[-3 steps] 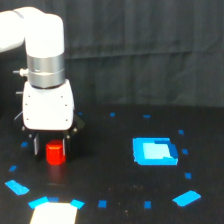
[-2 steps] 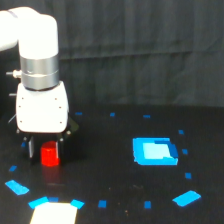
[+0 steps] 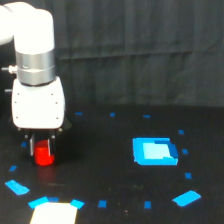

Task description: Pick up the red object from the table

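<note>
While my gripper point(image 3: 44, 146) stands upright, its dark fingers point(image 3: 32, 146) flank the red object point(image 3: 44, 154) at nine o'clock on the table point(image 3: 110, 170); whether it is gripped, I cannot tell.

Dim scene, soft overall blur, black table point(image 3: 115, 170) nearly shadowless, blue tape glowing

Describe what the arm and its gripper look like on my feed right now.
The arm is glossy white with rounded housings and a silver-grey metal band at the wrist. Below it sits a boxy white gripper body with rounded corners and a dark underside. Its fingers are short, dark and partly hidden in shadow. Small dark stubs protrude on its left side in the exterior view. No markings are legible.
</note>
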### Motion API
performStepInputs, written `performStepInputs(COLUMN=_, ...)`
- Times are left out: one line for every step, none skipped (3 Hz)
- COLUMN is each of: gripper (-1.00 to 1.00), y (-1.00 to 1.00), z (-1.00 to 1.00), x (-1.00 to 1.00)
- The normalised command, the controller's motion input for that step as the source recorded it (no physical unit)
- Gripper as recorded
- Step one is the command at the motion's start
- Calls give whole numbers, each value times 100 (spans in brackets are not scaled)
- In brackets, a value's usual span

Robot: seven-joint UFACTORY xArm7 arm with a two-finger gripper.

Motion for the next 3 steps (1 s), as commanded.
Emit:
performStepInputs(gripper=-100, y=-17, z=100, x=-42)
performStepInputs(gripper=-100, y=36, z=78, x=3)
performStepInputs(gripper=-98, y=26, z=100, x=38)
